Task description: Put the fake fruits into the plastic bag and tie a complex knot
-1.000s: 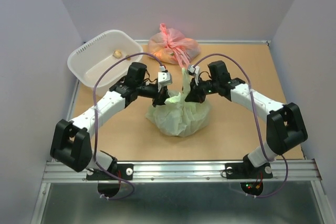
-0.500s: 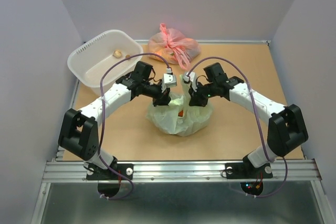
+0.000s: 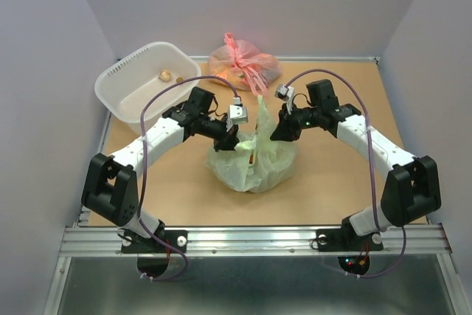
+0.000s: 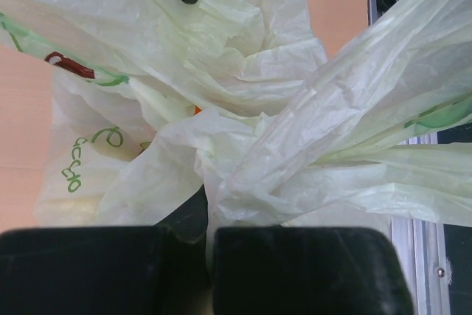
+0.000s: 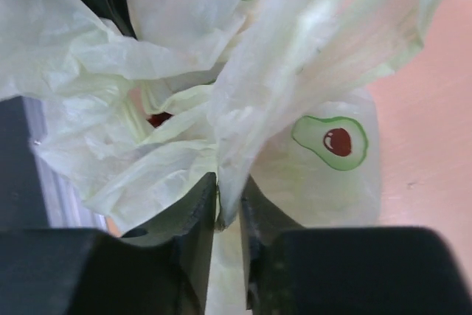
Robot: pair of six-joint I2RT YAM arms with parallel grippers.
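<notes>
The pale green plastic bag point(image 3: 251, 164) sits bulging at the table's middle. My left gripper point(image 3: 234, 138) is shut on one handle strip at the bag's left top, and in the left wrist view point(image 4: 208, 215) crinkled plastic runs down between its fingers. My right gripper point(image 3: 279, 132) is shut on the other handle strip point(image 3: 262, 117), which stands up. In the right wrist view point(image 5: 228, 208) its fingertips pinch that strip. The two strips cross loosely over the bag's mouth point(image 4: 243, 134). A dark red fruit point(image 5: 158, 118) shows through the opening. The other fruits are hidden inside.
A pink tied bag point(image 3: 243, 64) lies at the back, just behind the green bag. A white basket point(image 3: 118, 86) stands at the back left with two small tan items point(image 3: 165, 75) in it. Grey walls close in the left, back and right.
My right gripper has pulled back to the right and drawn its handle strip up taut. My left gripper first shifted down toward the bag's top, then held still.
</notes>
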